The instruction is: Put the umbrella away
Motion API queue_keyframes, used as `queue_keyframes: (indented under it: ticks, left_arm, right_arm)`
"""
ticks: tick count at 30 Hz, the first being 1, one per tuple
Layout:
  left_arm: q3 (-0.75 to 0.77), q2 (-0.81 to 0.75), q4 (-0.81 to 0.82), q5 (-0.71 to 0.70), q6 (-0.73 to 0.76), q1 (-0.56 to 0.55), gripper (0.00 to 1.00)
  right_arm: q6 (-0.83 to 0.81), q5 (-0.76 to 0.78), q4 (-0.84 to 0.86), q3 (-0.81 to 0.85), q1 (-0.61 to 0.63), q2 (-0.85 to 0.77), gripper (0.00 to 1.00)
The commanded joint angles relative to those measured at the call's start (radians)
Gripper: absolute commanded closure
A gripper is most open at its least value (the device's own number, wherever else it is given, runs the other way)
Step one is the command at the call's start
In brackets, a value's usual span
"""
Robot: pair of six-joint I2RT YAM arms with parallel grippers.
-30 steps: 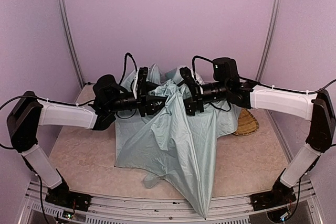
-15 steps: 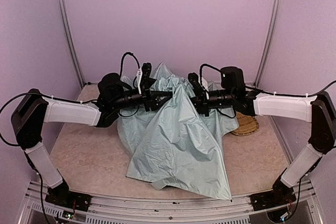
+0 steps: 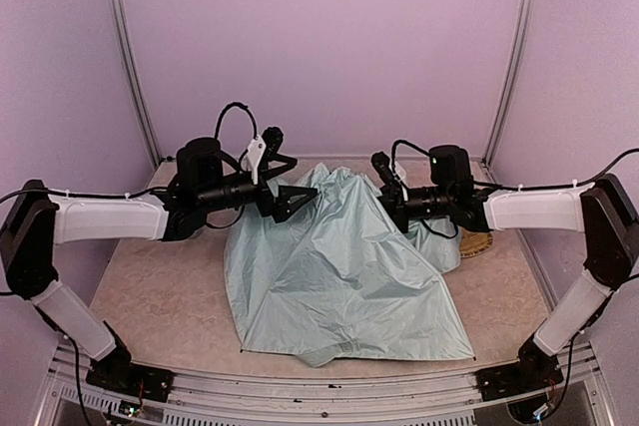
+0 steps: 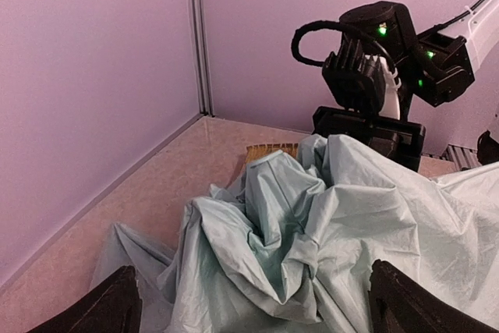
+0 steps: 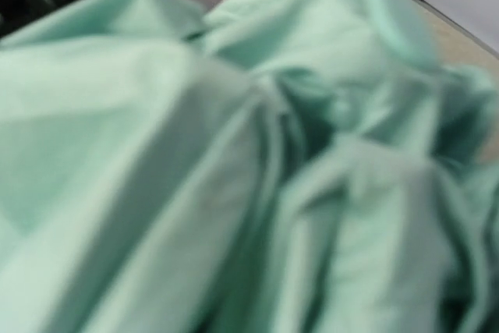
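Note:
The umbrella [image 3: 344, 276] lies as a crumpled spread of pale mint-green fabric over the middle of the table, and its shaft and handle are hidden. My left gripper [image 3: 305, 175] hovers at the fabric's far left edge, open wide and holding nothing. In the left wrist view its two fingertips [image 4: 117, 302] frame the rumpled umbrella [image 4: 312, 224] below. My right gripper [image 3: 387, 192] sits at the fabric's far right ridge, where the cloth rises up to it. The right wrist view is filled with blurred umbrella fabric [image 5: 234, 154], and no fingers show there.
A woven straw tray [image 3: 479, 242] lies at the back right, partly under the fabric and the right arm; its edge [image 4: 271, 150] also shows in the left wrist view. Purple walls enclose the table on three sides. The fabric's front hem reaches near the table's front edge.
My left gripper opened, let go of the fabric and drew back to the left. The right gripper closed and shifted right. The raised fabric dropped and spread flatter over the table.

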Motion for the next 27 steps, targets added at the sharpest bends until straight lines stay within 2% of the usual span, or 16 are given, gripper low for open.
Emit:
queue_keyframes:
  ticks: [1, 3, 6, 7, 10, 12, 15, 19, 23, 27]
  left_arm:
    - [-0.052, -0.148, -0.078, -0.110, 0.075, -0.020, 0.01]
    - [-0.058, -0.205, -0.154, -0.185, 0.065, -0.042, 0.01]
    - [-0.039, -0.271, -0.355, -0.347, -0.007, -0.104, 0.02]
    - [-0.038, -0.283, -0.425, -0.381, -0.061, -0.122, 0.06]
    - [-0.080, -0.295, -0.586, -0.403, -0.237, -0.159, 0.30]
    - [-0.137, -0.303, -0.652, -0.398, -0.327, -0.183, 0.37]
    - [-0.210, -0.322, -0.698, -0.403, -0.434, -0.228, 0.39]
    - [-0.282, -0.300, -0.690, -0.384, -0.489, -0.261, 0.39]
    - [-0.316, -0.204, -0.675, -0.413, -0.489, -0.257, 0.36]
    - [-0.307, -0.086, -0.645, -0.380, -0.469, -0.257, 0.37]
  right_arm:
    - [0.039, -0.014, 0.070, -0.002, -0.020, 0.019, 0.86]
    - [0.046, -0.007, 0.070, 0.009, -0.022, 0.029, 0.87]
    - [0.050, -0.004, 0.074, 0.020, -0.024, 0.037, 0.87]
    - [0.049, -0.001, 0.071, 0.022, -0.024, 0.039, 0.86]
    - [0.046, 0.017, 0.068, 0.031, -0.024, 0.045, 0.86]
    - [0.041, 0.028, 0.065, 0.037, -0.024, 0.046, 0.86]
    - [0.038, 0.041, 0.072, 0.043, -0.024, 0.045, 0.85]
    - [0.038, 0.044, 0.071, 0.049, -0.024, 0.053, 0.85]
    - [0.037, 0.039, 0.071, 0.047, -0.024, 0.049, 0.85]
    - [0.039, 0.039, 0.075, 0.042, -0.024, 0.048, 0.85]
